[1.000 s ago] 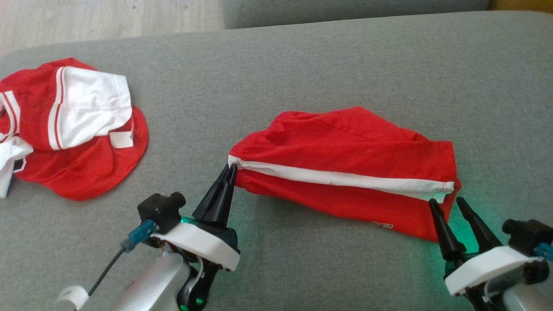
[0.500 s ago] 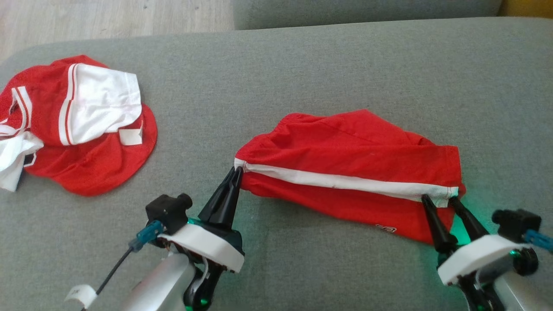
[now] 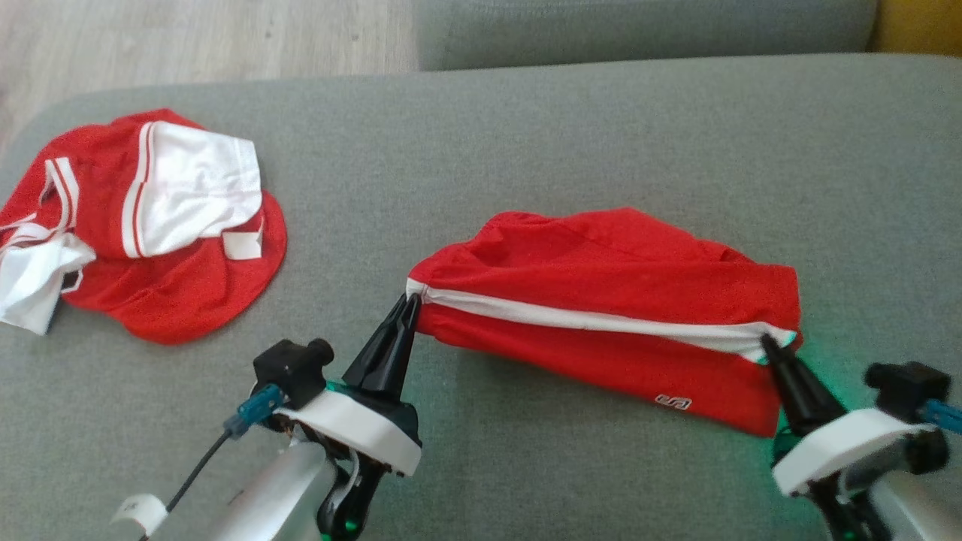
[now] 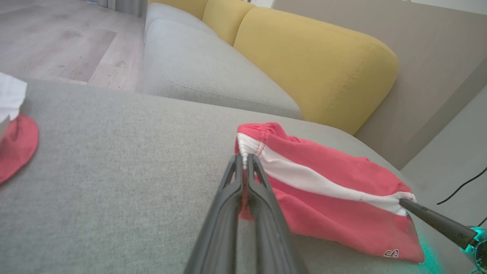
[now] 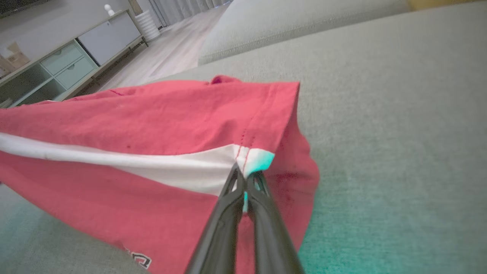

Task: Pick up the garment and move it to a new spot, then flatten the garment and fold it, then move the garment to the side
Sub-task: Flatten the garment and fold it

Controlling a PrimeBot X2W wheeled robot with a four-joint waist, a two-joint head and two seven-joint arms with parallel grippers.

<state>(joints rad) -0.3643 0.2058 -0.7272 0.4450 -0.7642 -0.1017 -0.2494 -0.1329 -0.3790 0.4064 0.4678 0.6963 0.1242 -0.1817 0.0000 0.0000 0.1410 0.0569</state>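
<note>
As garment (image 3: 601, 278) lies on grey cushion (image 3: 601, 135), left jaws pinching one corner, right jaws the other

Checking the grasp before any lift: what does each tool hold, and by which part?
Both hold the shorts by the white stripe: the left tool pinches its gathered end, the right tool its hemmed end.

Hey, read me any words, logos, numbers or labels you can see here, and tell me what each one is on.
No text reads clearly.
On the shorts, near the lower hem: a small white logo, too blurred to read.
At the head view's lower left: a white tag with faint marks, too small to read.
</note>
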